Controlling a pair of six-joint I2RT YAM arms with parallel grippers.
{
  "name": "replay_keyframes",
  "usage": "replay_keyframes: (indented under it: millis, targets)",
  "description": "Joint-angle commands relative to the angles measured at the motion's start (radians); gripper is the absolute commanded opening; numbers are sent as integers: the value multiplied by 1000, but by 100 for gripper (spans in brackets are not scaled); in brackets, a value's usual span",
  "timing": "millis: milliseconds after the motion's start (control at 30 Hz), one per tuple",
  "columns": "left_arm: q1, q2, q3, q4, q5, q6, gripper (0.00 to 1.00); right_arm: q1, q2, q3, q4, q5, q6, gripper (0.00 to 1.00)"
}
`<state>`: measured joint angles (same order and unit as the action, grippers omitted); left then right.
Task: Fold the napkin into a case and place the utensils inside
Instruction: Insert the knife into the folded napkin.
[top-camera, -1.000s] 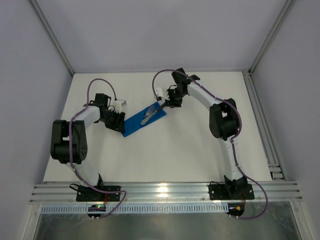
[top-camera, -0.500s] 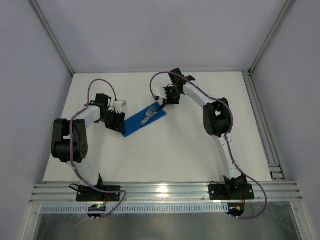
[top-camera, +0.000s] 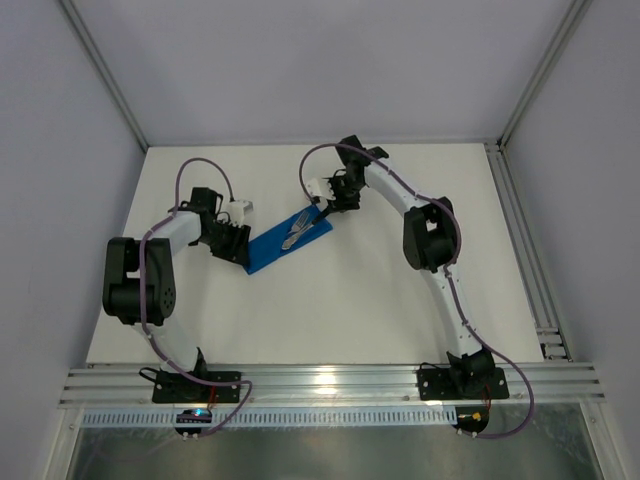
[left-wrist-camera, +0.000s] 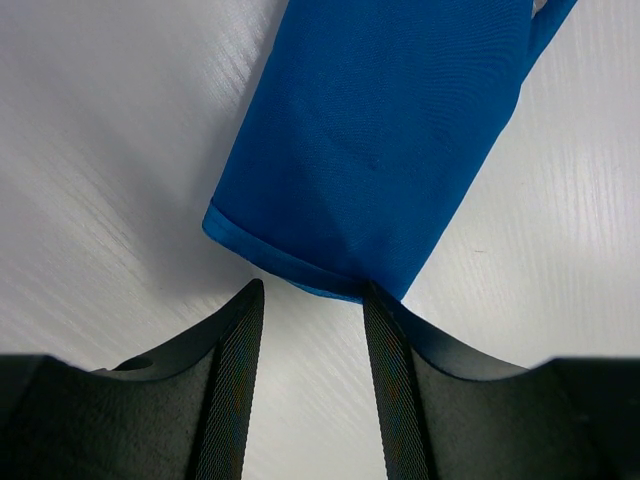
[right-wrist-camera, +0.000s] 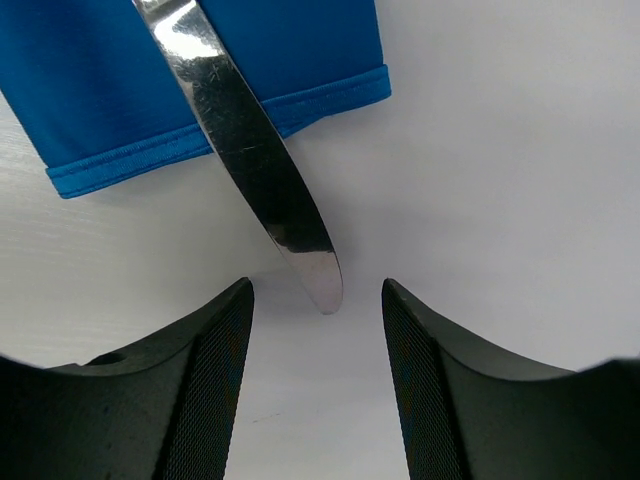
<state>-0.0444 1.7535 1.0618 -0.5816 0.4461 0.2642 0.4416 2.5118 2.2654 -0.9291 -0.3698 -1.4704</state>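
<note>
The bright blue napkin (top-camera: 272, 250) lies folded into a narrow strip, slanting across the table's middle. The silver utensils (top-camera: 298, 231) rest on its far end. In the right wrist view a knife (right-wrist-camera: 245, 150) crosses the napkin (right-wrist-camera: 90, 90) hem, and its rounded end lies on the table between the tips of my open right gripper (right-wrist-camera: 315, 300), apart from both. My left gripper (left-wrist-camera: 310, 300) stands open at the near end of the napkin (left-wrist-camera: 390, 140). Its right finger (left-wrist-camera: 395, 400) touches the hem corner, and only bare table shows between the pads.
White walls close in the table on three sides. An aluminium rail (top-camera: 530, 260) runs down the right edge, and another rail (top-camera: 330, 385) runs along the near edge by the arm bases.
My right gripper has come down a little closer to the napkin's far end, and its elbow has swung left. The left arm and the napkin have not moved.
</note>
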Motion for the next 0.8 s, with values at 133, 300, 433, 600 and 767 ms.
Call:
replay_keyframes:
  millis: [133, 300, 433, 600, 767]
  targets:
    - [3, 0, 36, -4, 14, -6, 46, 13, 82, 89, -218, 2, -28, 58]
    - [-15, 18, 44, -15, 19, 10, 43, 14, 90, 72, -260, 38, 5, 49]
    - [-26, 66, 79, -1, -21, 24, 42, 20, 79, 59, -251, 42, 39, 22]
    - [-35, 142, 177, -1, -56, 23, 41, 20, 22, -39, -241, -4, 59, 23]
    - [-45, 175, 230, -14, -67, 41, 41, 28, -34, -122, -191, -31, 91, 34]
